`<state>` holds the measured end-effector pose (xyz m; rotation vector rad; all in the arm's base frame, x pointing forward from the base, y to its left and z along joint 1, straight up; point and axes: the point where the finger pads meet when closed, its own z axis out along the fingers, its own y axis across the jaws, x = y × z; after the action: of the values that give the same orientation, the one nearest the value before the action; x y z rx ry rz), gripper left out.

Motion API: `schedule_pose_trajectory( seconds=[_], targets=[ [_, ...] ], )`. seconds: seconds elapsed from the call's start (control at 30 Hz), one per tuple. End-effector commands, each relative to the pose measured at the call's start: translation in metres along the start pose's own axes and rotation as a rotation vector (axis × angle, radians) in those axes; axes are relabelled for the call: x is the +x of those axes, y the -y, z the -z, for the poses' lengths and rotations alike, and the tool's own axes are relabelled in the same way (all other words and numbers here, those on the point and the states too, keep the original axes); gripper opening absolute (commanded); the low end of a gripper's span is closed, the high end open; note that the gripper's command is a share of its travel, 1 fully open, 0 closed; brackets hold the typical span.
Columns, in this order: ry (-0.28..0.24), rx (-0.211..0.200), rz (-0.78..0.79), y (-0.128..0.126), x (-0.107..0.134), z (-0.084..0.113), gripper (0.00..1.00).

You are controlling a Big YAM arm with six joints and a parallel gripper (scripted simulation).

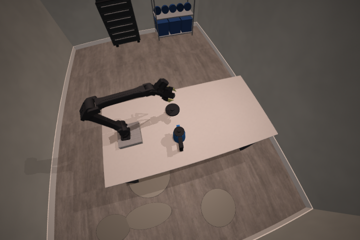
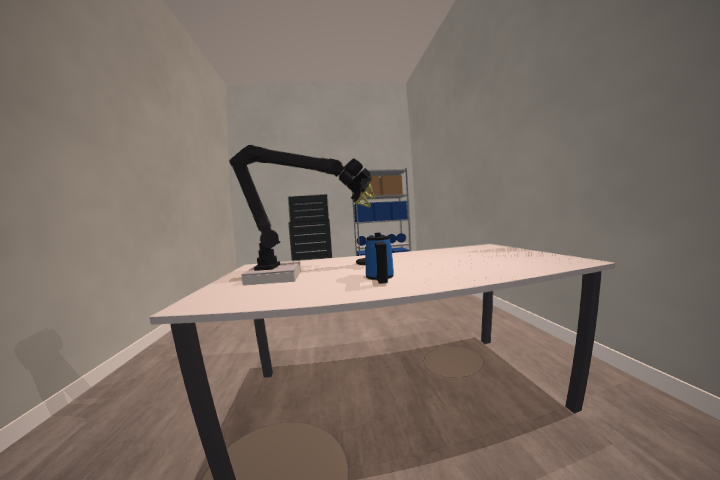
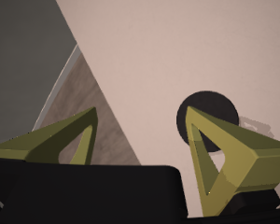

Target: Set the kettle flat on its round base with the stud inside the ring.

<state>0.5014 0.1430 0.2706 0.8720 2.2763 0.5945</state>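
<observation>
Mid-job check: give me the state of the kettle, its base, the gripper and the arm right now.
Kettle: upright on the table, off its base, lid on, handle toward the near edge.
Base: flat on the table, stud up, bare.
Gripper: open, holding nothing.
Arm: raised over the table's far edge, touching nothing.

One kettle point(image 1: 179, 134) is standing near the centre in the top view, and one round base point(image 1: 172, 109) is lying just above it. One tabletop point(image 1: 220, 113) is carrying both. One arm point(image 1: 121, 97) is showing at centre left, with one claw point(image 1: 172, 95) and two fingers. At the upper edge one black drawer cabinet point(image 1: 118, 21) and one shelf rack point(image 1: 194, 16) are standing; the rack is holding five blue round items point(image 1: 172, 8) and three blue bins point(image 1: 174, 25).
</observation>
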Motion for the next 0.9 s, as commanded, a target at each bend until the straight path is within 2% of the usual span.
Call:
schedule_pose_trajectory(
  seconds=[0.0,0.03,0.1,0.13,0.2,0.3,0.37,0.47,0.53,0.6,0.67,0.7,0.73,0.8,0.87],
  targets=[
    [0.093,-0.084,0.146,-0.016,-0.033,0.021,0.74],
    [0.115,-0.098,0.170,-0.018,-0.040,0.025,0.74],
    [0.115,-0.098,0.170,-0.018,-0.040,0.025,0.74],
    [0.134,-0.108,0.194,-0.026,-0.051,0.020,0.74],
    [0.184,-0.136,0.242,-0.024,-0.060,0.037,0.74],
    [0.274,-0.185,0.312,-0.040,-0.088,0.059,0.74],
    [0.303,-0.183,0.358,-0.032,-0.093,0.060,0.74],
    [0.393,-0.216,0.425,-0.045,-0.117,0.082,0.74],
    [0.423,-0.209,0.468,-0.037,-0.122,0.084,0.74],
    [0.480,-0.223,0.509,-0.044,-0.136,0.099,0.74],
    [0.480,-0.223,0.509,-0.044,-0.136,0.099,0.74],
    [0.481,-0.209,0.529,-0.042,-0.140,0.088,0.74],
    [0.494,-0.203,0.548,-0.038,-0.142,0.088,0.74],
    [0.558,-0.218,0.585,-0.041,-0.150,0.113,0.74],
    [0.630,-0.236,0.619,-0.056,-0.168,0.137,0.74]
  ],
)
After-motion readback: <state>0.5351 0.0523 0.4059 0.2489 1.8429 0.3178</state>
